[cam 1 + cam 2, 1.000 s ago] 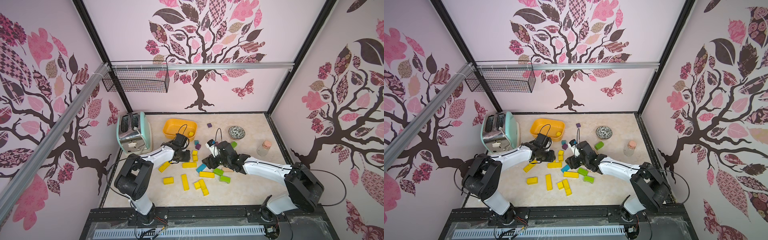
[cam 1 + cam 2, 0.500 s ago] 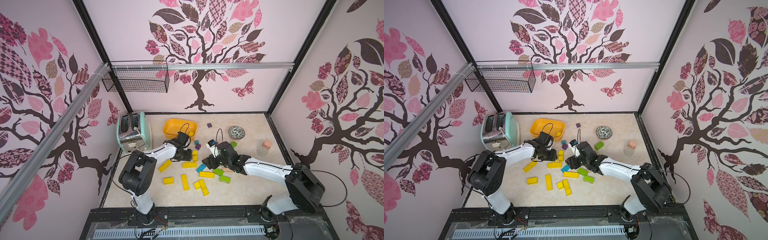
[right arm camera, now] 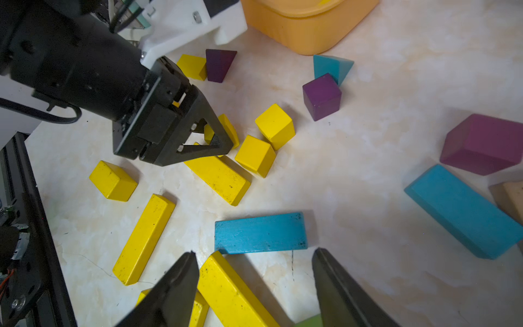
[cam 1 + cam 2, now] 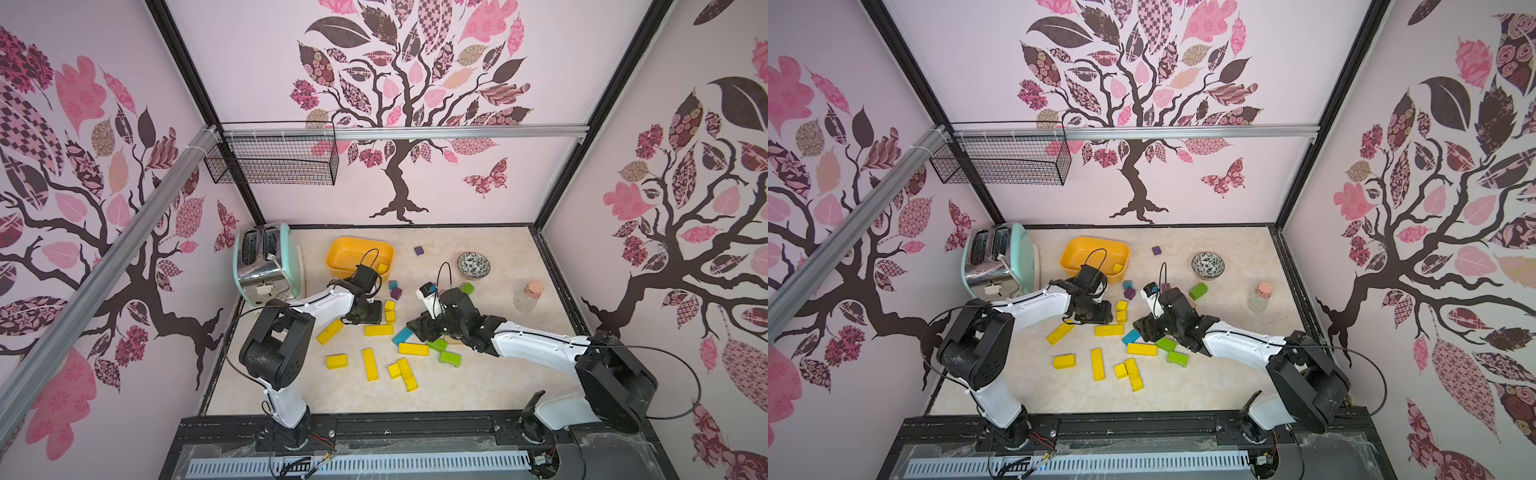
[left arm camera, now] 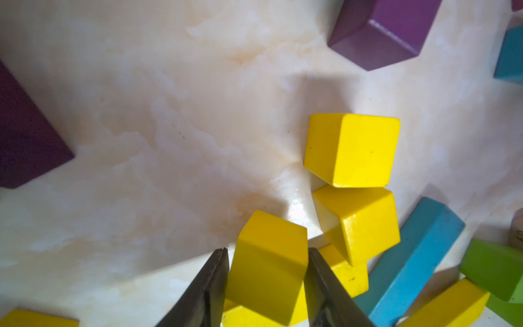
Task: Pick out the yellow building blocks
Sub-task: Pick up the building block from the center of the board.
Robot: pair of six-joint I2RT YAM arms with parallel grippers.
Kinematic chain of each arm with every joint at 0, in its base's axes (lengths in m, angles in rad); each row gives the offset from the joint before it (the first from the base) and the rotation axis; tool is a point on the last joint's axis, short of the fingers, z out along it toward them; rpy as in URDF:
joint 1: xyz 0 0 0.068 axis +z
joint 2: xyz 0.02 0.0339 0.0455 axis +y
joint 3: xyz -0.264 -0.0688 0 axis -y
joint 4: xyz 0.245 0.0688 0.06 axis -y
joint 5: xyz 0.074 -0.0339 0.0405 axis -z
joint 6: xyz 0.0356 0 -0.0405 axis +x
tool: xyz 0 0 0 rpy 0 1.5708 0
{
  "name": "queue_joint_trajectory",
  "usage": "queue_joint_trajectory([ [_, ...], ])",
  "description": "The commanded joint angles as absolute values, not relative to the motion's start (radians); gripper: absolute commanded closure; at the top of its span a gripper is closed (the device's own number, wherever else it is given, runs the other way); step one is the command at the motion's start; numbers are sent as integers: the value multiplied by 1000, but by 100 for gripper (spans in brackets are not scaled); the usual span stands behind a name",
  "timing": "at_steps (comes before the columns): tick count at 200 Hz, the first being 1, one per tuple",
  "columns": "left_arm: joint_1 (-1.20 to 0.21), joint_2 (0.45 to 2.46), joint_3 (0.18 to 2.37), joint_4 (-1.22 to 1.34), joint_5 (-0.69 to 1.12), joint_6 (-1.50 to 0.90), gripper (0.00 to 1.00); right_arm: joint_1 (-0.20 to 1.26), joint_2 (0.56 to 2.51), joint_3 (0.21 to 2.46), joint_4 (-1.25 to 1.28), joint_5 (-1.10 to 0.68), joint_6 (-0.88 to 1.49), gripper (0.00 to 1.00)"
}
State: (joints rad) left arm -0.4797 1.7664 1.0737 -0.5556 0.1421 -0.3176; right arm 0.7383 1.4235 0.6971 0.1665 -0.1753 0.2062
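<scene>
The left gripper (image 5: pixel 266 250) is closing on a small yellow painted wooden cube (image 5: pixel 268 271). Its arm has barely shifted in the last second, so the grasp looks imminent, with the tub probably next. The right gripper (image 3: pixel 254 252) gapes empty over a long yellow wooden bar (image 3: pixel 226 291). Other yellow blocks (image 4: pixel 370 363) lie scattered on the beige marbled tabletop (image 4: pixel 478 386), and one sits in the orange plastic tub (image 4: pixel 345 259). Both top views hide that cube; the wrist views show it.

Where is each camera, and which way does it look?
Top views: high in front, looking down on the table; left arm, right arm show.
Left wrist: on that arm, looking past its fingers at a yellow cube.
Right wrist: on that arm, looking past open fingers at the left gripper.
Both wrist views show that cube.
</scene>
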Motion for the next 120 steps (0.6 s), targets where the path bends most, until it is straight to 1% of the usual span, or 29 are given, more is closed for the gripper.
queue_joint_trajectory([
  [1, -483, 1781, 1096, -549, 153, -315, 53, 742, 1406, 693, 195, -161, 212, 31],
  [22, -483, 1780, 1095, -551, 152, -316, 56, 742, 1403, 686, 202, -159, 214, 31],
  [43, -483, 1763, 1083, -542, 155, -319, 60, 742, 1402, 677, 213, -152, 213, 30],
  [52, -483, 1754, 1078, -538, 158, -316, 65, 742, 1404, 676, 215, -152, 214, 30],
  [93, -483, 1722, 1072, -546, 143, -316, 70, 742, 1398, 659, 234, -150, 219, 30],
  [120, -483, 1647, 1028, -501, 149, -326, 72, 742, 1372, 617, 275, -153, 229, 31],
])
